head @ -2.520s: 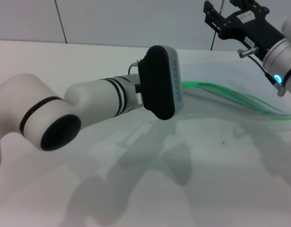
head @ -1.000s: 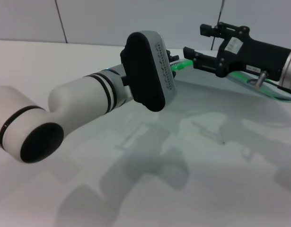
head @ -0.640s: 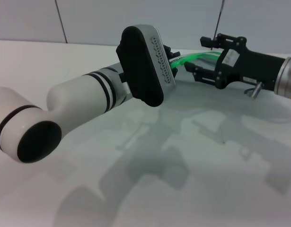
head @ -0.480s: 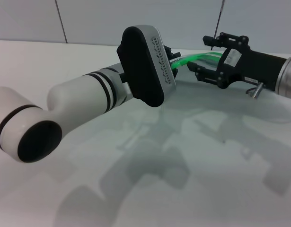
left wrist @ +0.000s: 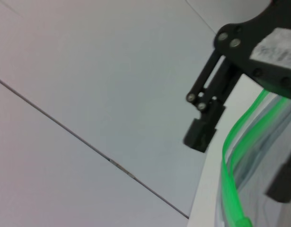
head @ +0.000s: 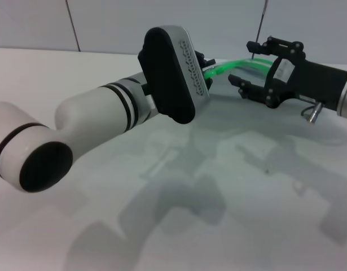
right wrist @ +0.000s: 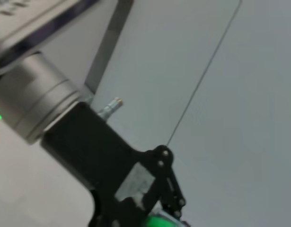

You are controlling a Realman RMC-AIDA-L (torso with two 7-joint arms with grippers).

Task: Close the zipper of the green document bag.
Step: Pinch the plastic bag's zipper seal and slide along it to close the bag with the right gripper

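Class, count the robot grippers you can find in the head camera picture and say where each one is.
2. The left gripper is at the near end of the zipper, mostly hidden behind its own wrist. The right gripper reaches in from the right beside that strip.

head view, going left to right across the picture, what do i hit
left arm's white elbow and forearm → its black wrist camera housing → left gripper at the end of the green zipper → right gripper, jaws apart around the green document bag edge → right arm's black wrist body
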